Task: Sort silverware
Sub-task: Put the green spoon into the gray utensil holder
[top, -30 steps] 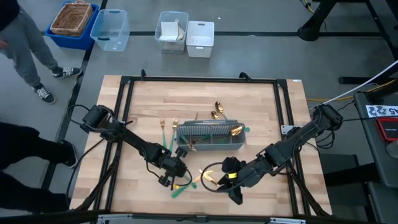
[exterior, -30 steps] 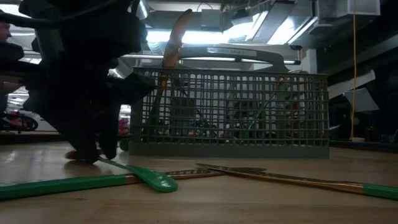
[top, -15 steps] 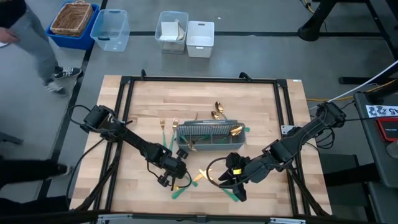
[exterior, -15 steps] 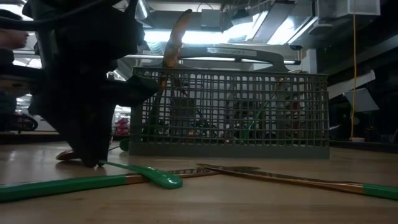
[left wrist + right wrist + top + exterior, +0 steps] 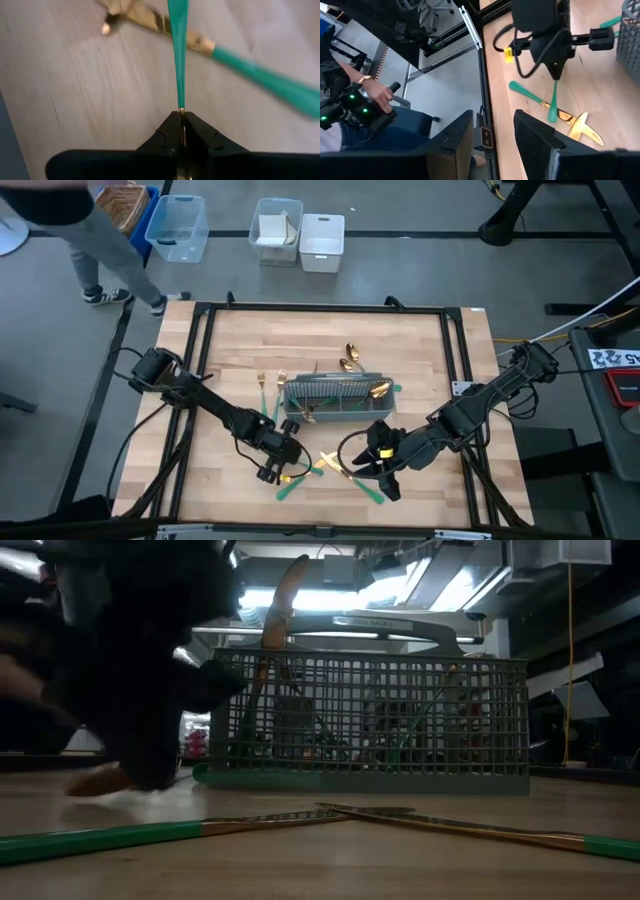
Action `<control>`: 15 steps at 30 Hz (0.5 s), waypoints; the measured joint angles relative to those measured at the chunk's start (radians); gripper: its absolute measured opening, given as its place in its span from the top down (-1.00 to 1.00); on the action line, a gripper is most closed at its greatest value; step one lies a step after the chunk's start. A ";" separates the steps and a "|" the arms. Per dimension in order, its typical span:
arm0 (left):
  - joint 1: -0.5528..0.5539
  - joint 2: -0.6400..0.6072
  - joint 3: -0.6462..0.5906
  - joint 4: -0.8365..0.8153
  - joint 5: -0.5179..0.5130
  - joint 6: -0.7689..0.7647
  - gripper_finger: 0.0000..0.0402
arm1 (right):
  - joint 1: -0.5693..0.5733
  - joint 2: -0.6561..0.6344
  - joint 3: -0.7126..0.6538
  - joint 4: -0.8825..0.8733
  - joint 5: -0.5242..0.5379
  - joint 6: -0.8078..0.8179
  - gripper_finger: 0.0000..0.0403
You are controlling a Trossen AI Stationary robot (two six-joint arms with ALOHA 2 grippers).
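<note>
**A:** Which arm is engaged, and on what?

**B:** The left gripper (image 5: pixel 283 471), low over the near part of the table (image 5: pixel 420 350), in front of the mesh caddy (image 5: pixel 338 397). Its fingers (image 5: pixel 167 136) are pressed together on the gold end of a teal-handled piece (image 5: pixel 178 55), pinching it edge-on.

**A:** How does that piece lie relative to the fingers?

**B:** In the left wrist view its long axis runs straight out from the fingertips, handle pointing away, crossing above a second teal-handled utensil (image 5: pixel 260 82) that lies flat on the wood.

**A:** And the right gripper (image 5: pixel 385 472)?

**B:** It waits just to the right of the same cluster, fingers (image 5: pixel 535 135) spread and holding nothing.

**A:** Where is the remaining silverware?

**B:** Several pieces stand in the caddy; two gold spoons (image 5: pixel 349 359) lie behind it; crossed utensils (image 5: pixel 330 817) rest on the table before it.

**A:** What does the coming move turn on?

**B:** Probably on lifting the pinched piece clear of the one beneath, then carrying it back to the caddy, which lies about midway between the arms.
</note>
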State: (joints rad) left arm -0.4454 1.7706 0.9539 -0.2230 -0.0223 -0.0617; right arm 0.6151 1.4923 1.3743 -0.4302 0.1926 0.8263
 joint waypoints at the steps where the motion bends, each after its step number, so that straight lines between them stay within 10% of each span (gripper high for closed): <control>1: 0.000 -0.007 0.001 0.001 0.000 -0.010 0.96 | 0.000 -0.003 0.000 -0.011 0.003 -0.003 0.29; 15: 0.001 -0.169 0.004 0.074 0.001 -0.247 0.98 | 0.000 -0.042 0.000 -0.173 0.045 -0.023 0.29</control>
State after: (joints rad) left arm -0.4448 1.6019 0.9577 -0.1494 -0.0216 -0.3091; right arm 0.6151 1.4502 1.3743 -0.6029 0.2380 0.8035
